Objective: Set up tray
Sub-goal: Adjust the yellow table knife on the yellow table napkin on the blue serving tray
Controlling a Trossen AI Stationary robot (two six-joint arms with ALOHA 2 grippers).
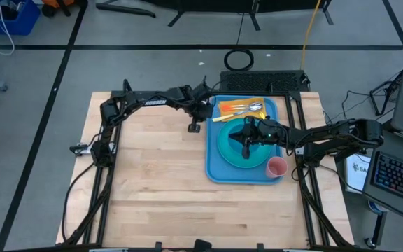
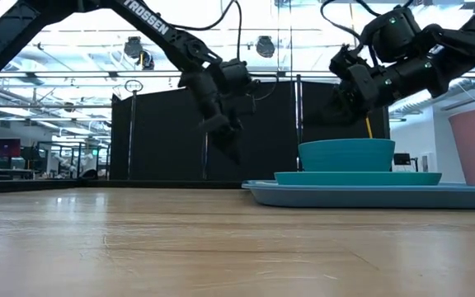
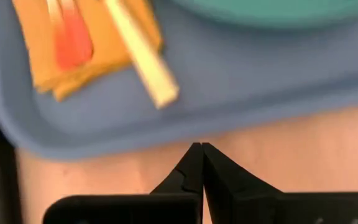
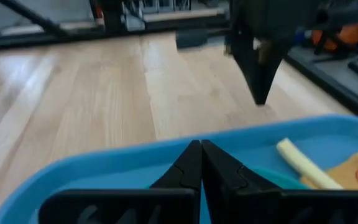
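A: Left to right?
B: Left gripper [image 1: 194,127], jaws pressed together and empty, above bare table [image 1: 152,175] just beside the one tray [image 1: 215,168].
A: On it?
B: One napkin [image 1: 231,108] with cutlery [image 1: 247,107], one plate [image 1: 228,150], one bowl [image 2: 346,154], one pink cup [image 1: 277,167].
A: Right gripper [image 1: 246,143]?
B: Over the bowl, jaws together, empty.

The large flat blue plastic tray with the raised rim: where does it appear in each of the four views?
High view: blue tray, right of centre on the wooden table.
Low view: a thin blue slab along the right edge, under the turquoise plate.
Left wrist view: it fills the upper picture.
Right wrist view: its rim curves across the lower picture.
Shared landmark: the yellow-orange napkin, seen on the tray in the high and both wrist views.
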